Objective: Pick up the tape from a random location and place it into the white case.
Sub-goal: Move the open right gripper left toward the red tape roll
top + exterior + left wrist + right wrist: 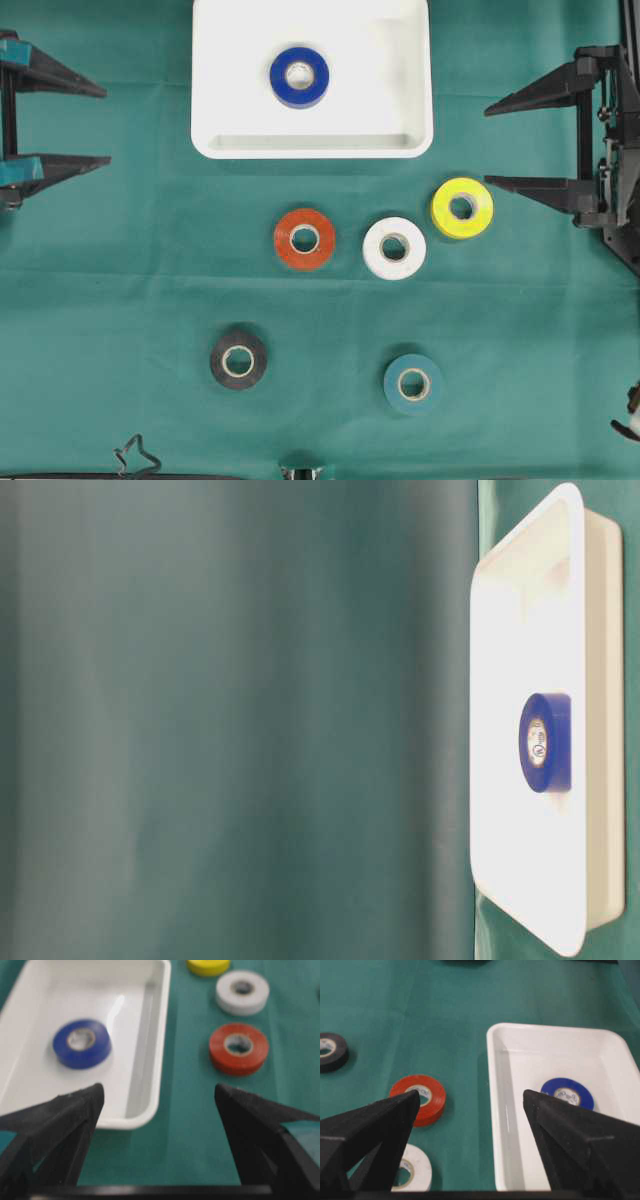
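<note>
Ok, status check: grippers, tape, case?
Left gripper open, empty, at left edge. Right gripper open, empty, at right edge. Blue tape flat inside white case. Five rolls on the cloth outside; nothing blocking the case.

A green cloth covers the surface [120, 300]. The white case [410, 110] sits on it at the far middle. Nearer, five tape rolls lie flat on the cloth: a red roll [304, 239], a white roll [394, 248] just beside it, a yellow roll [461, 208], a black roll [238, 359] and a teal roll [413, 384].
</note>
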Available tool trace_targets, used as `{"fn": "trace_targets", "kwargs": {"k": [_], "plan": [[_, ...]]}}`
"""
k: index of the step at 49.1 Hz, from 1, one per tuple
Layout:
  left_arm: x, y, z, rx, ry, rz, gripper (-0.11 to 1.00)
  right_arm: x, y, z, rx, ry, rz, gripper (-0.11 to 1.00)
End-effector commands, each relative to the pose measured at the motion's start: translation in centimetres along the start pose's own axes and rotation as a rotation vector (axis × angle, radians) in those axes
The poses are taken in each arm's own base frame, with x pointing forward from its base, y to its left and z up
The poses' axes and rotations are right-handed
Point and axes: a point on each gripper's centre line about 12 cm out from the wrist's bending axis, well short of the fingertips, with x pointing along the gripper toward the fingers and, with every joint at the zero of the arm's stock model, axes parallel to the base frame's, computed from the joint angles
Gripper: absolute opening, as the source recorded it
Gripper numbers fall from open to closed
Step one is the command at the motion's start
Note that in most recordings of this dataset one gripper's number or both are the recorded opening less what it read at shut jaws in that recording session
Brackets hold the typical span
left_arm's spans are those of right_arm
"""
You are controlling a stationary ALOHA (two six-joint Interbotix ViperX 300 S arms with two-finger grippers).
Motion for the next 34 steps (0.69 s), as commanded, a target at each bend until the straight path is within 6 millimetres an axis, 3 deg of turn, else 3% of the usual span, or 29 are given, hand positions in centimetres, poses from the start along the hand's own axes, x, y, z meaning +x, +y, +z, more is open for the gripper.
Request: {"fn": "trace_targets", "kwargs": {"k": [1, 17, 34], "plan": [[0.0, -0.2, 0.5, -0.003, -0.025, -0.008, 0.98, 0.0, 0.0, 0.4, -0.003, -0.012, 0.001, 0.93], [0.0, -0.2, 0.6, -0.001, -0.031, -0.012, 0.98, 0.0, 0.2, 0.4, 0.0, -0.009, 0.006, 0.93], [0.0, -0.2, 0.6, -0.003, -0.031, -0.01, 0.98, 0.1, 2.1, 0.1, -0.02, 0.004, 0.096, 0.93]]}}
